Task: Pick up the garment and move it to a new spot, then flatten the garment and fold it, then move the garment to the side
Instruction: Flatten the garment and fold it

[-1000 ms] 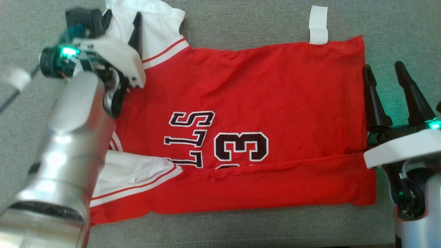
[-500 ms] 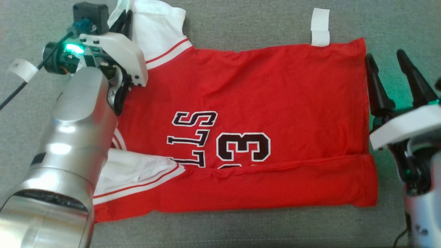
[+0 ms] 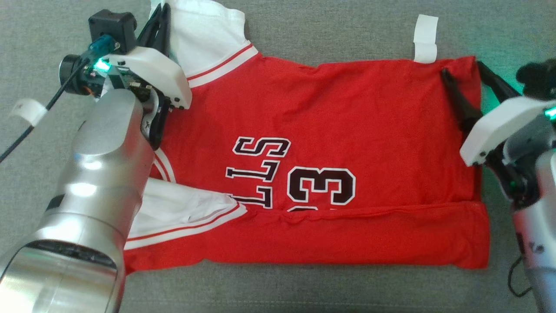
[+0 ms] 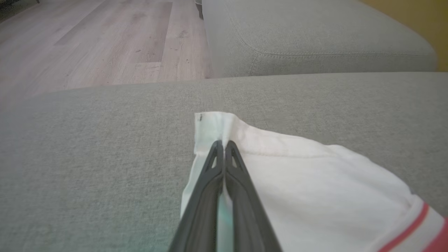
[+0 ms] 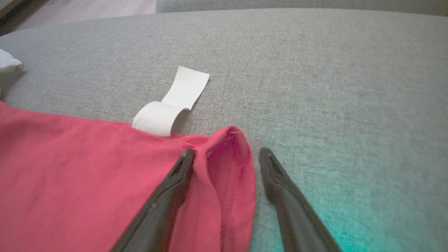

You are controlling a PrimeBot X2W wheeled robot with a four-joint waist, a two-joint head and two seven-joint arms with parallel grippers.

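Note:
The garment [image 3: 347,130] is a red jersey with white sleeves and black lettering, lying spread on the grey cushion [image 3: 304,34], its near edge folded over. My left gripper [image 3: 160,15] is at the far-left white sleeve [image 3: 204,39], shut on that sleeve's edge; the left wrist view shows the fingers [image 4: 224,144] pressed together on the white cloth [image 4: 315,182]. My right gripper [image 3: 462,69] is open at the far-right corner. In the right wrist view its fingertips [image 5: 227,152] straddle the raised red hem corner [image 5: 231,147], one finger over the cloth and one on the cushion.
A white tape strip [image 3: 425,39] lies just beyond the garment's far-right edge, also seen as a curled strip [image 5: 171,101]. Another white strip [image 3: 28,111] and a black cable [image 3: 26,130] lie at the left. Wooden floor [image 4: 87,42] and a second cushion [image 4: 315,35] lie beyond.
My left gripper has shut on the white sleeve. My right gripper has moved forward from beside the hem to straddle the far-right corner. The camera has shifted a little.

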